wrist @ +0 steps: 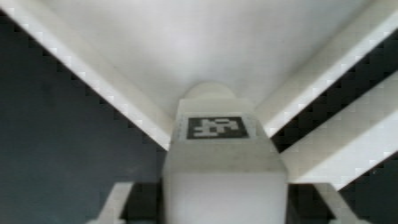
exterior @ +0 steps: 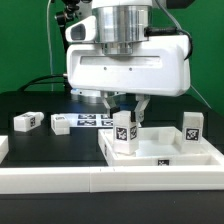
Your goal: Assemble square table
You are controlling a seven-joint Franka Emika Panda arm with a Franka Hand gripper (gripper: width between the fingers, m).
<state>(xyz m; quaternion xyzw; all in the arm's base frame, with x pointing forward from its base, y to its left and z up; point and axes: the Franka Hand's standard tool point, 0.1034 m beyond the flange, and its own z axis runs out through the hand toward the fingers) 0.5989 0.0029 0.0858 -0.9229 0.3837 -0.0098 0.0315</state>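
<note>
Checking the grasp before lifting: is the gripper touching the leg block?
Touching. The wrist view shows both fingers flush against the sides of the leg block, no gap.

Marker board [exterior: 92, 121], black table [exterior: 40, 150], white border rail [exterior: 60, 181]

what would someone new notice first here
The big white gripper fills the middle of the exterior view, its fingers on either side of an upright tagged leg at the square tabletop. A second leg stands upright further toward the exterior view's right. A third leg and a fourth leg sit on the black table toward its left.
</note>
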